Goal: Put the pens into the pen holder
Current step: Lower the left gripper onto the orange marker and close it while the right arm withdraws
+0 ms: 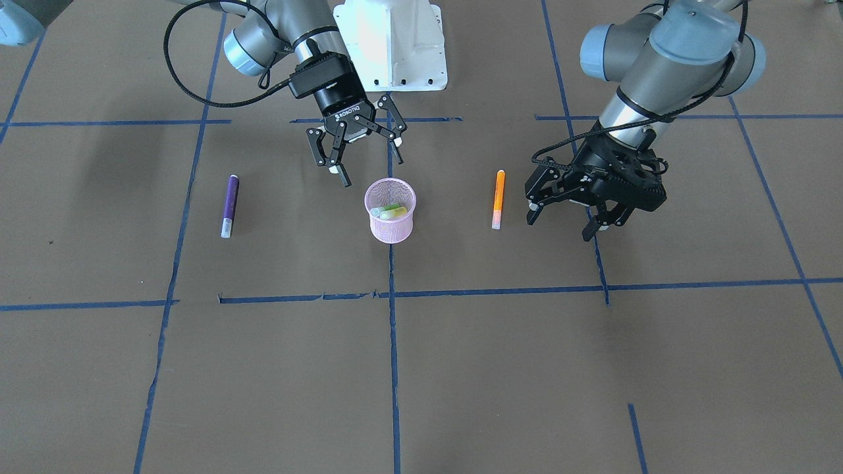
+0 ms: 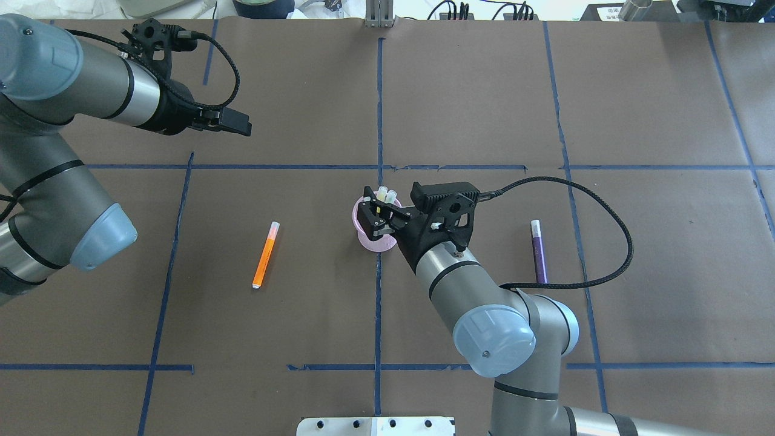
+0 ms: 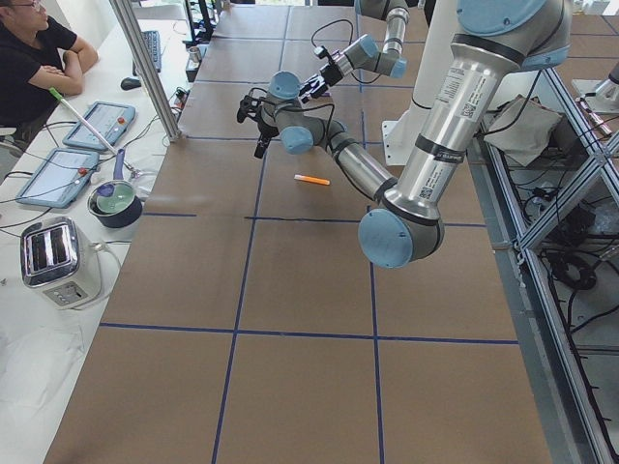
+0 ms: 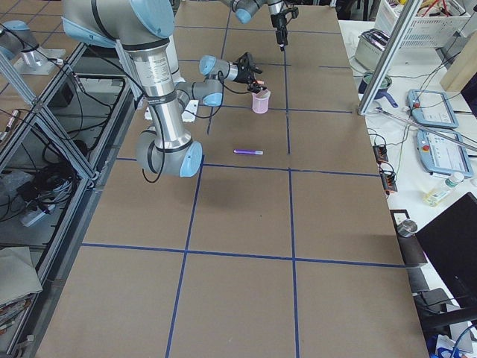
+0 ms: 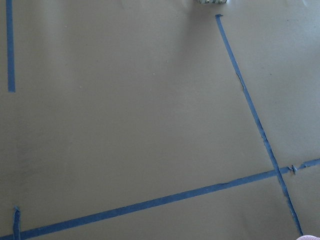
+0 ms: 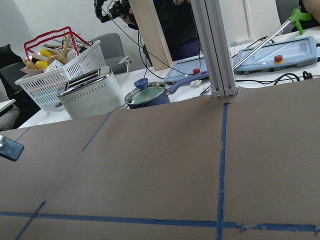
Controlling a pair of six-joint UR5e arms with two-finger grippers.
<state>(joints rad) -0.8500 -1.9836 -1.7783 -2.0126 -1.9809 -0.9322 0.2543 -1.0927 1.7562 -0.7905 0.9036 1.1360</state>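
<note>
Orange marker-style pen (image 1: 498, 199) with a pale cap lies flat on the brown paper-covered table (image 1: 461, 368), between its centre and its left edge. Its long axis runs from the robot's edge to the operators' edge, cap toward the operators. The left gripper (image 1: 561, 224), the nearer one, hangs raised with jaws wide and empty. The pen lies to its right and, I judge, back toward the robot. The right gripper (image 1: 373, 171), likewise wide, hovers over the small pink wire-mesh pen holder (image 1: 390, 227) at mid-table, which holds a green pen (image 1: 394, 211). A purple pen (image 1: 229, 205) lies toward the right edge.
</note>
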